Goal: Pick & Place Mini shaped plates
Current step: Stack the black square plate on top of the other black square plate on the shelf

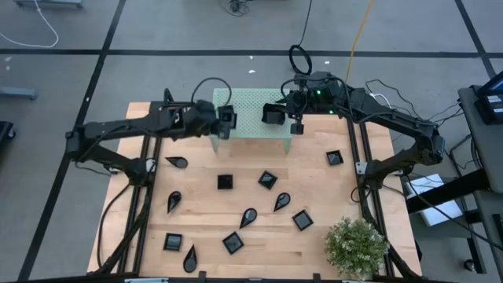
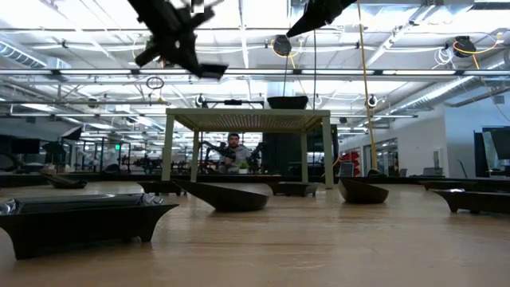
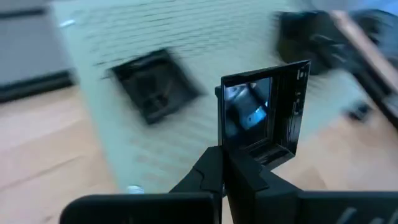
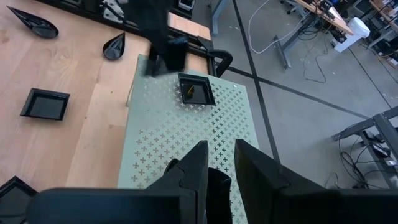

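Note:
Several mini shaped plates, glossy black squares (image 1: 225, 182) and teardrops (image 1: 177, 162), lie on their bases on the wooden table. A pale green perforated stand (image 1: 251, 130) stands at the table's far edge. One square plate (image 4: 196, 90) and another black piece rest on its top. My left gripper (image 1: 225, 119) hovers over the stand's left end, shut on another square plate (image 3: 264, 112). My right gripper (image 4: 219, 163) hangs above the stand's right end, its fingers a little apart with nothing between them. My left gripper pinches the square plate by one rim (image 3: 249, 152) between its two fingers. The plate stands on edge beyond the fingertips, its hollow side toward the wrist camera. It is lifted clear, above the stand's top.
A small potted plant (image 1: 357, 245) stands at the table's near right corner. Plates are scattered over the table's middle and near part, among them a square (image 1: 334, 157) at the right. A person sits in the room behind the table (image 2: 233, 147).

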### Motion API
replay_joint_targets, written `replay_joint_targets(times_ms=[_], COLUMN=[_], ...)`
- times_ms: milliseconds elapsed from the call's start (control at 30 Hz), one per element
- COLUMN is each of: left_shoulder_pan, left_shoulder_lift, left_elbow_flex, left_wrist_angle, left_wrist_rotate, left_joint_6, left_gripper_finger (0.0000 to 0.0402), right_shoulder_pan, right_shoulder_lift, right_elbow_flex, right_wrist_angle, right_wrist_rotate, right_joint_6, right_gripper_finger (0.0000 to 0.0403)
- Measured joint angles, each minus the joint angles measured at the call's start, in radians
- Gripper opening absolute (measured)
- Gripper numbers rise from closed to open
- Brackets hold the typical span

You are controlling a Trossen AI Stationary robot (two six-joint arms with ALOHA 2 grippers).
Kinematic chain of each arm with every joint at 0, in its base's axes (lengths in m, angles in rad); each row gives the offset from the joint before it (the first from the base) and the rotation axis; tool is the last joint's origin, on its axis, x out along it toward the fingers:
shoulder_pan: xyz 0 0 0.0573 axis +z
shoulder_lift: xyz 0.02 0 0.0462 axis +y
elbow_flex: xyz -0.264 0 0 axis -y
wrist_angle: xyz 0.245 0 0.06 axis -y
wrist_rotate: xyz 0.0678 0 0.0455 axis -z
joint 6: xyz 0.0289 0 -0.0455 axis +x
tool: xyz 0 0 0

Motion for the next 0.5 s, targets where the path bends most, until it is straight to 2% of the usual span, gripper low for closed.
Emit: replay_joint_targets(times_ms=[167, 500], left_shoulder_pan=[0.082, 0.13], left_shoulder_lift=[0.075, 0.119], left_elbow_flex=[-0.001, 0.0], left_wrist_angle=[0.025, 0.116], left_wrist_rotate=[-0.001, -0.001], left_joint_6=[-0.115, -0.126], left_gripper_finger=[0.0017, 0.0008], right_shoulder_pan=[0.0, 0.0], right_shoulder_lift=[0.0, 0.0], right_elbow_flex=[0.0, 0.0], right_wrist_angle=[-0.001, -0.054], right_wrist_rotate=[0.0, 0.0], right_joint_6=[0.0, 0.0], right_gripper_finger=[0.0066, 0.0066])
